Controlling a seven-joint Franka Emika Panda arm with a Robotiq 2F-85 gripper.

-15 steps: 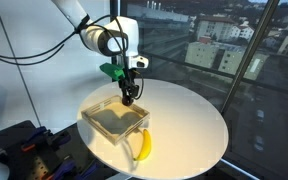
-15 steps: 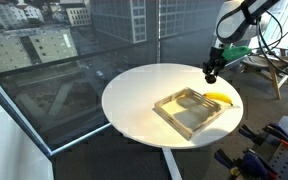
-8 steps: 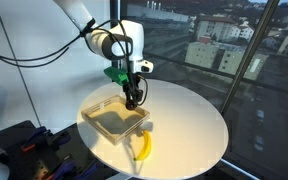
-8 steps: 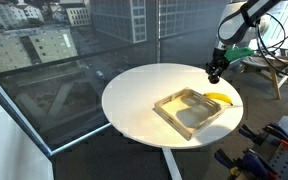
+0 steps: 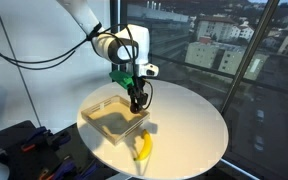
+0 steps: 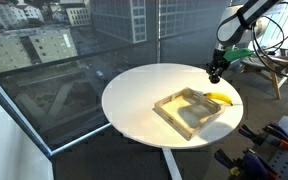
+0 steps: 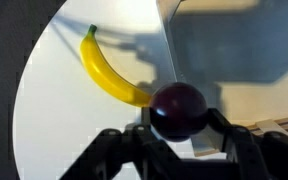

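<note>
My gripper point(image 7: 178, 118) is shut on a dark purple plum point(image 7: 177, 108), round and glossy, which fills the space between the black fingers point(image 7: 227, 130). In both exterior views the gripper point(image 5: 138, 103) point(image 6: 213, 74) hangs a little above the round white table point(image 5: 189, 125), near the edge of a shallow wooden tray point(image 5: 106, 122) point(image 6: 189, 112). A yellow banana point(image 7: 109, 73) lies on the table beside the tray point(image 7: 239, 45), above and left of the plum in the wrist view. The banana point(image 5: 142, 148) point(image 6: 218, 98) rests a little away from the tray's outer side.
The table point(image 6: 139, 95) stands by large windows with city buildings outside. A wooden chair frame point(image 6: 267, 70) stands behind the arm. Dark equipment point(image 5: 24, 150) sits on the floor near the table's edge.
The gripper, still holding the plum, has drifted slightly sideways over the tray's edge toward the table's middle. The banana and tray have not moved.
</note>
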